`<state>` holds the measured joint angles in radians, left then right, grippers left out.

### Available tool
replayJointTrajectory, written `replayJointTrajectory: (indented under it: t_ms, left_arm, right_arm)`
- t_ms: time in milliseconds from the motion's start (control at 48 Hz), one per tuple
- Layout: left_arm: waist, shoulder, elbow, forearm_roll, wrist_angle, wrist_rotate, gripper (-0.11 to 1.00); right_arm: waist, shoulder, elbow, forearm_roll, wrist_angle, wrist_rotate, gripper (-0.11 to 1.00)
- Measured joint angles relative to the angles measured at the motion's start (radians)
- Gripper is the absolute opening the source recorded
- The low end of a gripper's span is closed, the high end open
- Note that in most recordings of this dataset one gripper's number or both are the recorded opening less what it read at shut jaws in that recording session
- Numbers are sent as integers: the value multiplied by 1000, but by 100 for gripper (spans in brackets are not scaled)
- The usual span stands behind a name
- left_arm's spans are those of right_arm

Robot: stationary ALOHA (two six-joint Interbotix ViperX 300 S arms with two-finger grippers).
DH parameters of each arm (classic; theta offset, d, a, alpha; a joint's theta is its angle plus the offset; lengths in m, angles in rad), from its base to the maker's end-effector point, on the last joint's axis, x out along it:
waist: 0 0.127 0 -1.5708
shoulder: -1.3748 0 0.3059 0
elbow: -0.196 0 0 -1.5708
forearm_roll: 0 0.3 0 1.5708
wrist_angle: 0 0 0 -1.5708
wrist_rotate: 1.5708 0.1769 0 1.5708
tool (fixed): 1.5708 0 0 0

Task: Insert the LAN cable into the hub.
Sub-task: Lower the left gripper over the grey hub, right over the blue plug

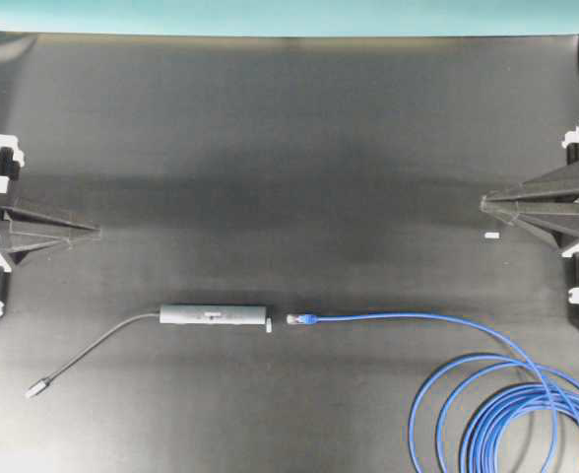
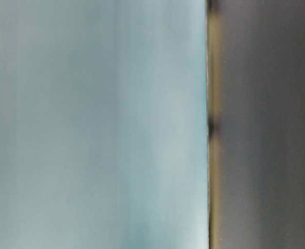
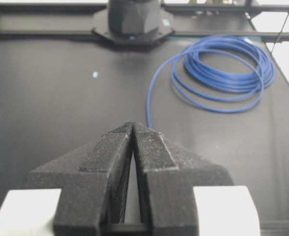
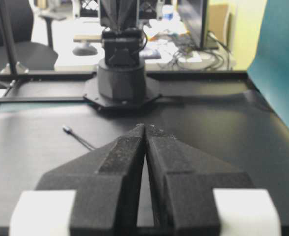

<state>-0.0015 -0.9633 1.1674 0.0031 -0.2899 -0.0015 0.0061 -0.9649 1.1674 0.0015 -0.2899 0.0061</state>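
Left gripper point(image 1: 97, 233): at the left edge of the black mat point(image 1: 289, 128), jaws pressed together, holding nothing, tips pointing toward the middle.

Lead point(image 1: 93, 350): thin, grey, curving from a small silver plug point(image 1: 36, 389) near the lower left up to the hub's left end.

Hub point(image 1: 213, 315): slim grey bar, lying flat and level, left of centre, well apart from both grippers.

Cable point(image 1: 408, 317): blue; its plug point(image 1: 299, 319) lies just beside the hub's right end, in line with it, not inserted. From there it runs right, then bends down into coils point(image 1: 526, 424) at the lower right corner.

White scrap point(image 1: 490, 236): small, on the mat just below the right gripper's tips.

Right gripper point(image 1: 483, 202): at the right edge, jaws together, holding nothing.

Table-level view: blurred, nothing readable.
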Motion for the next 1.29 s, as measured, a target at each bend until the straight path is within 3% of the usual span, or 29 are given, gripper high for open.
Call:
replayJointTrajectory:
  t_ms: [83, 229, 438, 813, 897, 1043, 1105, 1188, 1293]
  left_arm:
    - [-2, 25, -3, 28, 31, -23, 4]
    - [-5, 97, -49, 38, 126, -38, 0]
    - [-6, 143, -106, 38, 270, -34, 0]
    - [-14, 212, -127, 40, 290, -35, 5]
    - [-18, 229, -132, 40, 290, -37, 23]
    - [-37, 261, -138, 40, 278, -46, 68]
    - [-46, 279, -138, 40, 250, -46, 81]
    - [-58, 318, -130, 40, 183, -49, 77]
    - [-64, 387, -98, 40, 61, -58, 73]
  right_arm:
    - [0, 8, -2, 12, 14, 2, 3]
    - [0, 54, -32, 52, 150, 40, 0]
    - [0, 156, -117, 55, 350, 71, 0]
    - [38, 456, -293, 54, 502, 71, 2]
    - [48, 520, -331, 52, 512, 71, 14]
    - [52, 589, -383, 44, 529, 71, 56]
    - [55, 607, -393, 40, 534, 71, 72]
    - [61, 634, -399, 38, 535, 71, 86]
    - [72, 667, -399, 37, 532, 72, 84]
